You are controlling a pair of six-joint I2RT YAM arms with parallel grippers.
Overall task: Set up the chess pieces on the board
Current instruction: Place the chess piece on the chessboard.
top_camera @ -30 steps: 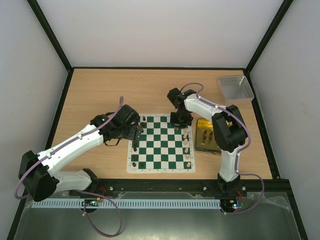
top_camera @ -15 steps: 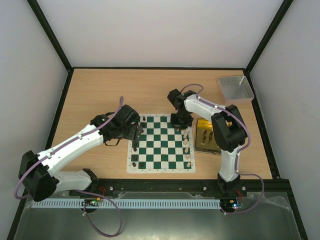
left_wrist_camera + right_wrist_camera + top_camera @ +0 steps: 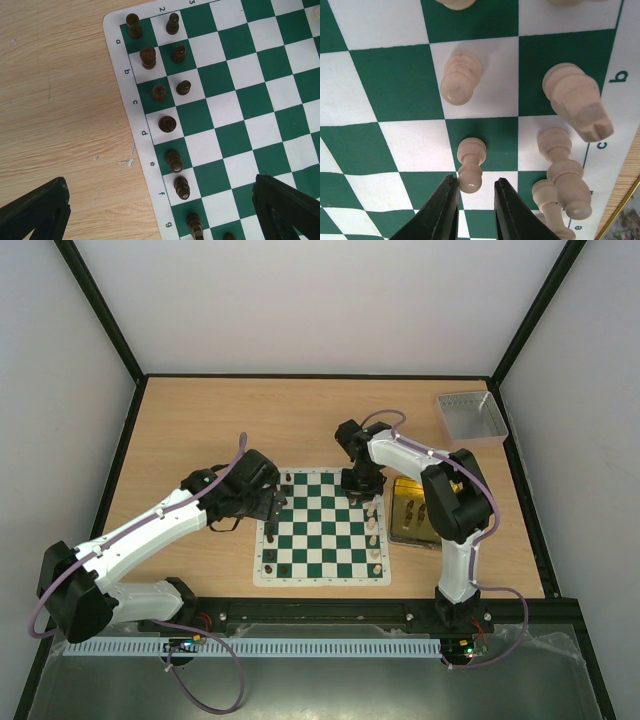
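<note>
The green-and-white board (image 3: 320, 583) lies in the middle of the table. Black pieces (image 3: 270, 560) stand along its left edge, cream-white pieces (image 3: 375, 532) along its right edge. My left gripper (image 3: 275, 505) hovers over the board's left edge, wide open and empty; in the left wrist view (image 3: 160, 182) black pieces (image 3: 167, 123) stand in two columns below it. My right gripper (image 3: 365, 490) is low over the far right squares. In the right wrist view (image 3: 475, 184) its jaws stand narrowly open around the head of an upright white pawn (image 3: 471, 165), the left finger touching it, the right finger apart.
A translucent yellow tray (image 3: 412, 510) with a few pieces lies just right of the board. A small grey tray (image 3: 470, 417) sits at the far right. Other white pieces (image 3: 577, 100) stand close to the right of the pawn, and another pawn (image 3: 460, 77) one square beyond it.
The right gripper has shifted slightly toward the near side over the board's right squares. The left arm has not moved.
</note>
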